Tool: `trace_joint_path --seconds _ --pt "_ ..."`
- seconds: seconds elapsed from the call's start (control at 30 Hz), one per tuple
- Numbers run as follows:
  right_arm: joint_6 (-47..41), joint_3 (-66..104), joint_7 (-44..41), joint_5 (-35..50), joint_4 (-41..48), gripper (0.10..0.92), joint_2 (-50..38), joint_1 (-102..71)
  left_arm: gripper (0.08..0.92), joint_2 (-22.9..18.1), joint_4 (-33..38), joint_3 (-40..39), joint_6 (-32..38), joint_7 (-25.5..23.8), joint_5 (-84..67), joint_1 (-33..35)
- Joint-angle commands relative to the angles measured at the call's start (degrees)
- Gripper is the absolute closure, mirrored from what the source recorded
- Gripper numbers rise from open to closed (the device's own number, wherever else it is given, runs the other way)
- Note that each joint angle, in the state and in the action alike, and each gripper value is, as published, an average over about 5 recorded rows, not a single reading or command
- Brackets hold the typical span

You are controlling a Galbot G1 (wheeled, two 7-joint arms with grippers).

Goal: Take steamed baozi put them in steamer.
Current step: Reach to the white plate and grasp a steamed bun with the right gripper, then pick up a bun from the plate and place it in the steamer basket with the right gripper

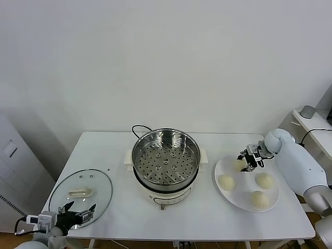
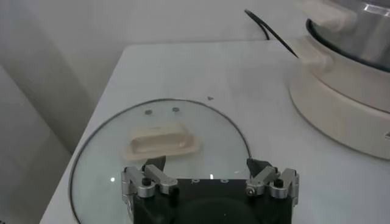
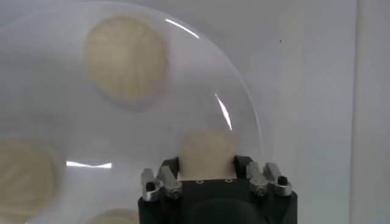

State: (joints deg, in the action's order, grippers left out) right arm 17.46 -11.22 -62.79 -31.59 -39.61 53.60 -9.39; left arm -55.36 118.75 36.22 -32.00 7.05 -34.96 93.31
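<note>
Buns: four round cream-white steamed dough baozi [image 1: 226, 182] [image 1: 264, 180] [image 1: 260, 199] [image 1: 240, 165], lower right of frame.
Steamer: round shiny perforated stainless-steel basket [image 1: 165, 156] on cream cooker base, centre frame, empty, upright.

four steamed baozi [image 1: 226, 182], one steamer [image 1: 165, 155], one plate [image 1: 222, 194], one glass lid [image 1: 99, 194]

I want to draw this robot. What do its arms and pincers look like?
The right arm is smooth, rounded and pale grey-white. Each pincer, left pincer and right pincer, has a black boxy body, dark fingertips and silver metal brackets with small screws. The left one has a black cable trailing behind.
</note>
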Motion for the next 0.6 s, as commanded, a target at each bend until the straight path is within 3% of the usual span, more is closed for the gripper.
trace_joint_path --seconds 0.03,0.4,0.6 --pt "0.0 -0.1 -0.5 0.4 -0.4 0.532 -0.2 0.5 0.177 -0.5 0.3 0.0 -0.2 0.1 0.0 0.3" --pt "0.0 -22.5 -5.9 22.7 -17.1 0.533 -11.9 19.2 0.177 -0.9 1.3 0.5 -1.0 0.9 0.0 1.6" --pt "11.4 -29.5 -11.6 28.8 -15.9 0.528 -6.4 32.9 0.177 -1.0 1.6 0.5 -1.0 1.1 0.1 1.9"
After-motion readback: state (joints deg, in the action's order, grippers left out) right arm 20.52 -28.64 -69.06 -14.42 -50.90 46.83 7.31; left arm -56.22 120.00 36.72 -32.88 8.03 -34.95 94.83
